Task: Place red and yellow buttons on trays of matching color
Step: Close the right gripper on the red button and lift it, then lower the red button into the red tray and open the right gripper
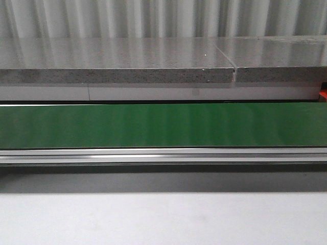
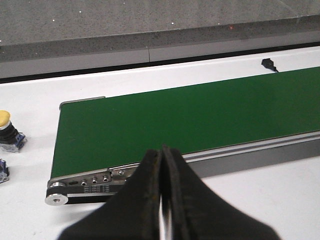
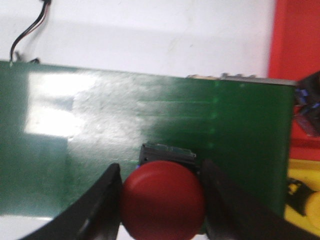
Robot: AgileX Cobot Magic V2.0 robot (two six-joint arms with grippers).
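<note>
Clamped on a round red push button (image 3: 162, 199) above the green conveyor belt (image 3: 100, 130), the right hand (image 3: 161, 202) could drop it if grip slips; left hand (image 2: 162, 200) is closed, empty.

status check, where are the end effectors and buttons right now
Left end effector shut, empty, over green belt. Right end effector shut on red button. Red tray beside belt end. Yellow button waiting off belt.

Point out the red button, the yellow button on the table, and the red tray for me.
red button (image 3: 162, 199), right wrist view, middle of its red cap.
yellow button (image 2: 4, 118), left wrist view, on its yellow cap.
red tray (image 3: 297, 40), right wrist view, on its bare red surface.
</note>
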